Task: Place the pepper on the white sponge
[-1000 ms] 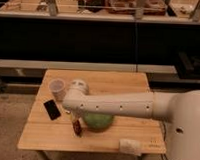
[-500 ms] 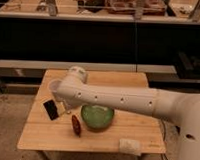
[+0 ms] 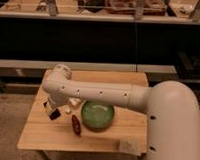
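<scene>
The pepper (image 3: 76, 125), small, dark red and glossy, lies on the wooden table (image 3: 46, 134) just left of the green bowl (image 3: 97, 116). The white sponge (image 3: 126, 144), a small cream pad, lies near the table's front right edge, apart from the pepper. My white arm reaches in from the right across the table. The gripper (image 3: 52, 103) hangs at the table's left side, above a flat black phone (image 3: 55, 113) and up and left of the pepper. It holds nothing that I can see.
Small white blocks (image 3: 71, 102) lie between the gripper and the bowl. The arm (image 3: 100, 93) passes over the back of the bowl. A dark shelf unit (image 3: 100, 39) stands behind the table. The floor (image 3: 9, 120) lies to the left.
The arm has swung left. The gripper moved from near the pepper and bowl to over the black phone. The pepper, bowl and sponge stayed in place.
</scene>
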